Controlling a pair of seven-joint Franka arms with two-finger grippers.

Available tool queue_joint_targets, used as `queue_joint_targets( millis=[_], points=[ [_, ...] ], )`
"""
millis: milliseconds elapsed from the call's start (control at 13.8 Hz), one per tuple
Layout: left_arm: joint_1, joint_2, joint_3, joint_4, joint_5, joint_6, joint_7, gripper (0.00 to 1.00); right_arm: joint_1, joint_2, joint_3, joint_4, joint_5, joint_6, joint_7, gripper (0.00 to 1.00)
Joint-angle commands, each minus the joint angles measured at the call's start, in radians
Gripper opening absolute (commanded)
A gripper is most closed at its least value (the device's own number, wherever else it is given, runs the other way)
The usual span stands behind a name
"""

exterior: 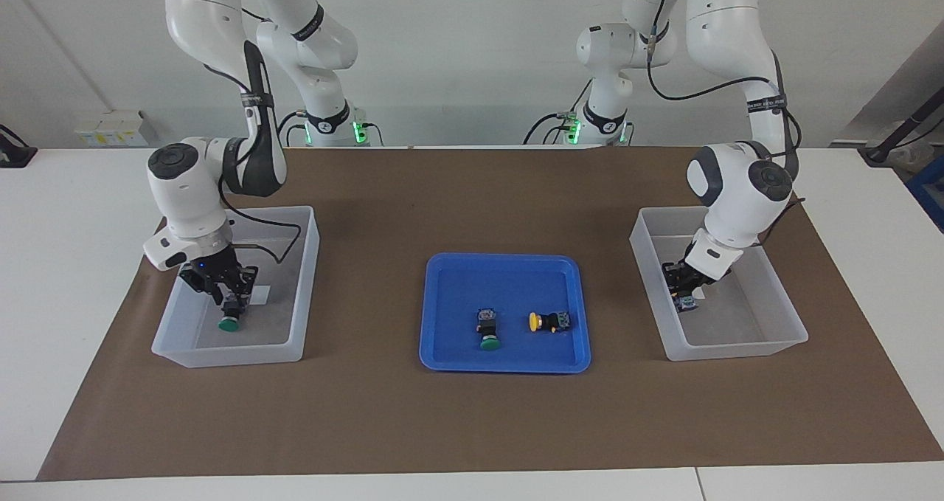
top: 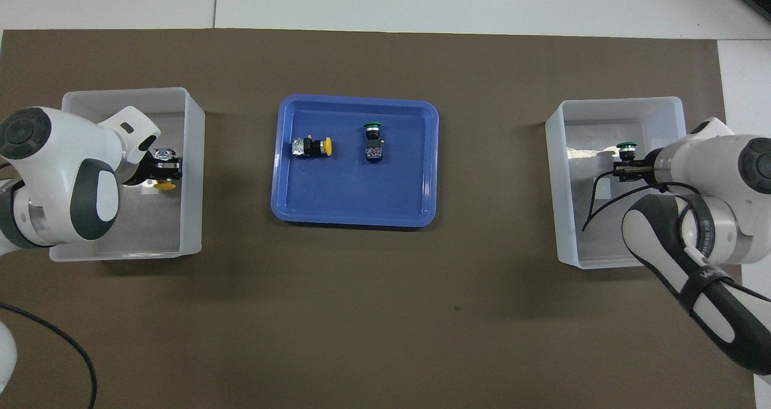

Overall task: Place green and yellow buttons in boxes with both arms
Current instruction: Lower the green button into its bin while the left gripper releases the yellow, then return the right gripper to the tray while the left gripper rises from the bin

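Both arms are at the drop-off step: the right gripper (exterior: 230,303) is low inside the box (exterior: 291,342) at the right arm's end of the blue tray (exterior: 442,353) with a green button (exterior: 228,323), and the left gripper (exterior: 684,294) is low inside the other box (exterior: 745,350) with a yellow button (top: 163,185). I cannot tell whether either pair of jaws has let go. Next each arm should lift out and fetch the second green button (exterior: 487,332) and second yellow button (exterior: 549,322) lying in the tray.

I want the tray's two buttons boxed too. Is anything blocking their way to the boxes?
Nothing visible does. Only brown mat lies between the blue tray and the boxes. The left pincer and right pincer are down inside them.
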Motion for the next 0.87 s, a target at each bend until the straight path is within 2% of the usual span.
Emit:
queue_joint_targets(
  millis=[0,145,217,434,651,796],
  points=[
    [0.005,-0.016,0.001,0.061,0.014,-0.114,0.007,0.52,0.002,-0.030,0.016,0.029,0.019,-0.023,-0.006,0.84],
    [0.005,-0.016,0.001,0.129,0.012,-0.205,-0.004,0.52,0.037,-0.056,0.027,0.087,0.019,-0.113,0.005,0.91],
    [0.005,-0.016,0.000,0.159,0.012,-0.246,-0.013,0.52,0.066,-0.062,0.028,0.123,0.019,-0.158,0.036,0.97],
    [0.004,-0.016,-0.002,0.213,0.005,-0.311,-0.104,0.51,0.184,-0.056,0.028,0.247,0.020,-0.278,0.180,1.00],
    [-0.012,-0.017,-0.016,0.218,0.000,-0.317,-0.239,0.50,0.305,-0.041,0.039,0.273,0.118,-0.232,0.307,1.00],
    [-0.015,-0.017,-0.034,0.220,-0.017,-0.317,-0.327,0.50,0.369,0.006,0.041,0.316,0.150,-0.186,0.323,1.00]
  ],
)
